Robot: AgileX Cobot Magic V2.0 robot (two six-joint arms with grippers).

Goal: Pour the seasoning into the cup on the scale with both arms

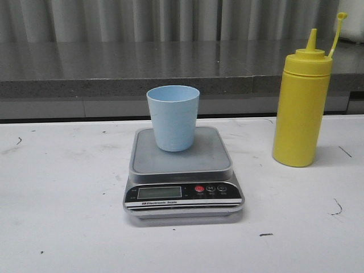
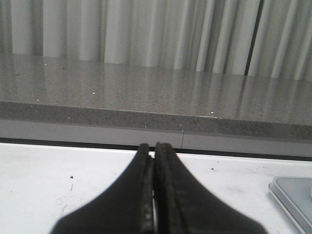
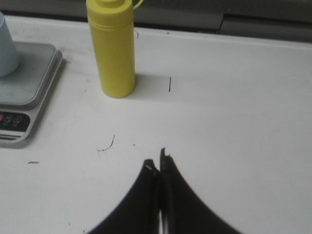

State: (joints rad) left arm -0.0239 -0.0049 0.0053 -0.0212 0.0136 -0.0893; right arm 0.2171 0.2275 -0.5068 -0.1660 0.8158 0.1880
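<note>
A pale blue cup stands upright on the steel platform of a silver-grey scale at the table's middle. A tall yellow seasoning bottle with a cone nozzle and tethered cap stands upright to the right of the scale. Neither arm shows in the front view. In the left wrist view my left gripper is shut and empty over the table, with the scale's corner at the edge. In the right wrist view my right gripper is shut and empty, well short of the bottle and the scale.
A grey stone ledge runs along the table's back, with a pale curtain behind it. The white table has small black scuff marks.
</note>
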